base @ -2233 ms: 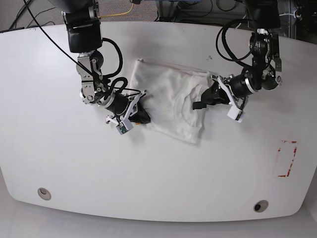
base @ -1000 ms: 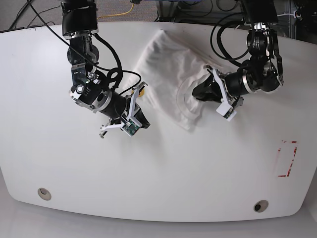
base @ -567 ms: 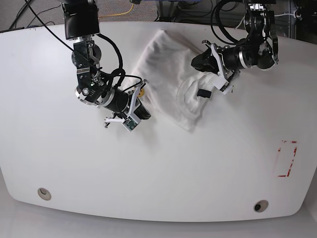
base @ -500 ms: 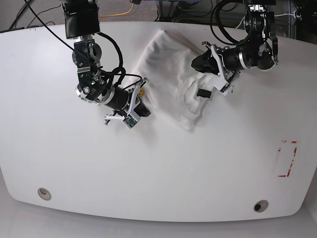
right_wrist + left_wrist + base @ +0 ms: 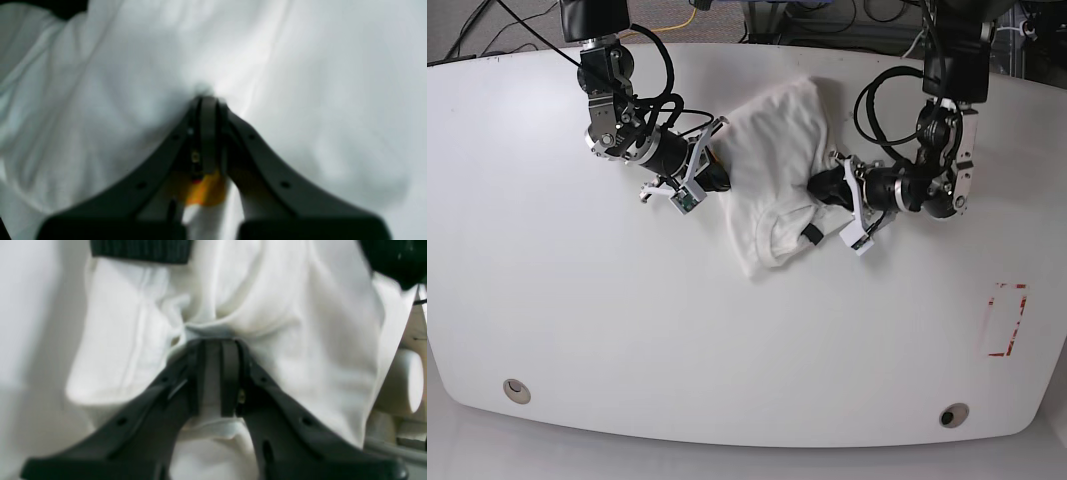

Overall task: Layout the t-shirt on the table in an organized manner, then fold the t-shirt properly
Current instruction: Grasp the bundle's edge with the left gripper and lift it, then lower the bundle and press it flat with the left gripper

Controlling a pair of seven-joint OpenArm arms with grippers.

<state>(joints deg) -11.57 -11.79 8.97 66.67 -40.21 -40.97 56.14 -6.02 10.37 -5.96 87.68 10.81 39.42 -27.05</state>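
White table (image 5: 577, 320) carries the bunched, creased t-shirt (image 5: 777, 160); right gripper (image 5: 710, 172) at 9 o'clock and left gripper (image 5: 822, 190) at 3 o'clock both pinch it.

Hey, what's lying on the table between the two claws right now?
Only the bunched white t-shirt spans the stretch between the left claw and the right claw, in the base view; both claws pinch its cloth.
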